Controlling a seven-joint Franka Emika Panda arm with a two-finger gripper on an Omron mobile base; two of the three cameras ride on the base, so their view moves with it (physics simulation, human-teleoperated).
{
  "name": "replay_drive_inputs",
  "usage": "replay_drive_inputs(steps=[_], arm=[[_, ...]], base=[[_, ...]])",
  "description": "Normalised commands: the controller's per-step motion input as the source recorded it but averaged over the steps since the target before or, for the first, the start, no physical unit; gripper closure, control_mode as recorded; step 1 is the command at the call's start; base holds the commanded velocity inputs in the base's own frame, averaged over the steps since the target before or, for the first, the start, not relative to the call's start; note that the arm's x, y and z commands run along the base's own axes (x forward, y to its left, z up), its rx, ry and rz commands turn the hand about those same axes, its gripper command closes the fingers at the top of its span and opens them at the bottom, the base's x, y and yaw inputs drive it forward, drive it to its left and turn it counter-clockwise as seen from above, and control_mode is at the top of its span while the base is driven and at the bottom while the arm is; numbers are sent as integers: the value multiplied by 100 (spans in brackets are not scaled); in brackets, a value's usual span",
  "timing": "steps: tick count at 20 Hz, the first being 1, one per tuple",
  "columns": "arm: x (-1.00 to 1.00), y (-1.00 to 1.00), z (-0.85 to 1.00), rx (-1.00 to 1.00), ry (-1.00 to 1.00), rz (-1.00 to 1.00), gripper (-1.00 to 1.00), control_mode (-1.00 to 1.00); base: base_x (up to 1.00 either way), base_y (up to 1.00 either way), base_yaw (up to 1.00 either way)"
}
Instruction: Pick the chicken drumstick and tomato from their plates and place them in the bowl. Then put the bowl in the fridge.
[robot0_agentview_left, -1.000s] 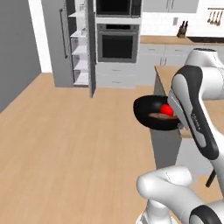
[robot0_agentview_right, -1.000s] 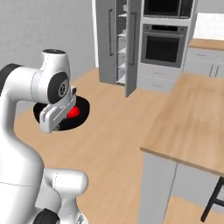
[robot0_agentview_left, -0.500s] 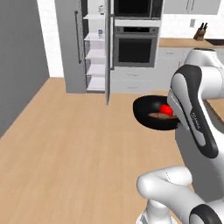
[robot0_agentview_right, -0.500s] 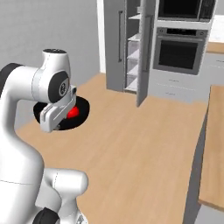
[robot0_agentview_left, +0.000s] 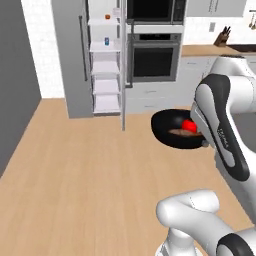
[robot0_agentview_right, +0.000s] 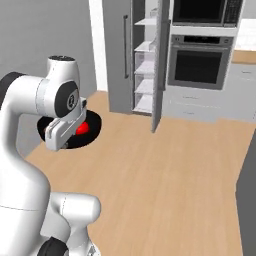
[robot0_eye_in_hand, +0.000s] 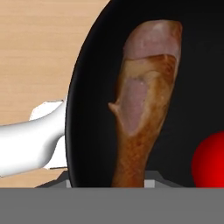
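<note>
The glossy black bowl (robot0_agentview_left: 167, 134) hangs in the air above the wooden floor, and my gripper (robot0_agentview_left: 204, 140) is shut on its right rim. Inside lie the reddish-brown chicken drumstick (robot0_agentview_left: 180, 132) and the red tomato (robot0_agentview_left: 188, 124). The hand view looks into the bowl (robot0_eye_in_hand: 92, 87), with the drumstick (robot0_eye_in_hand: 144, 100) lying lengthwise and the tomato (robot0_eye_in_hand: 210, 162) at the lower right. From the right base view the bowl (robot0_agentview_right: 94, 129) and tomato (robot0_agentview_right: 82, 128) peek out behind my hand (robot0_agentview_right: 60, 136). The grey fridge (robot0_agentview_left: 70, 60) stands ahead with its door (robot0_agentview_left: 122, 75) open onto white shelves (robot0_agentview_left: 106, 67). The plates are out of view.
A black built-in oven (robot0_agentview_left: 152, 59) sits just right of the fridge (robot0_agentview_right: 117, 55), whose open door (robot0_agentview_right: 160, 65) juts out edge-on. A counter with a knife block (robot0_agentview_left: 225, 37) is at the far right. A dark wall (robot0_agentview_left: 15, 75) bounds the left.
The whole picture has shifted as the base moved: the fridge and oven are now nearer and more central. The bowl stays held the same way beside the arm.
</note>
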Motion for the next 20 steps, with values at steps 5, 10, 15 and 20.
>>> replay_drive_inputs(steps=[5,10,15,20], arm=[[0,0,0,0,0,0,100,100],[0,0,0,0,0,0,100,100],[0,0,0,0,0,0,100,100],[0,0,0,0,0,0,100,100]], base=[[100,82,-32],[100,34,-33],[100,21,-23],[97,79,-6]])
